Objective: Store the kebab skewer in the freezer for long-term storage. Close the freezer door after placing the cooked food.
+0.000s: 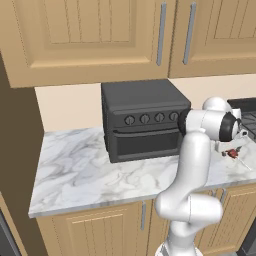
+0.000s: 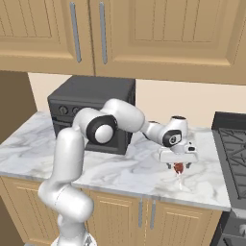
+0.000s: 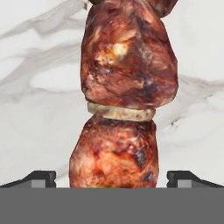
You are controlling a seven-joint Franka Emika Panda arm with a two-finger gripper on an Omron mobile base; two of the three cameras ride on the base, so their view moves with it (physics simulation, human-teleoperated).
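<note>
The kebab skewer [image 2: 178, 168] lies on the marble counter [image 2: 120, 169] near its front edge, red-brown meat chunks on a thin pale stick. My gripper [image 2: 178, 163] hangs right over it, pointing down, open. In the hand view the meat chunks [image 3: 127, 87] run up the middle between the two dark fingertips [image 3: 41, 177], which stand wide on either side with a gap to the meat. From the left base view the skewer [image 1: 233, 153] peeks out beside the gripper [image 1: 228, 149]. The freezer and its door are out of view.
A black countertop oven [image 1: 145, 120] with knobs stands at the back of the counter [image 1: 75, 170], left of the skewer. A dark stovetop [image 2: 233, 144] borders the counter on the right. Wooden wall cabinets [image 2: 144, 33] hang overhead.
</note>
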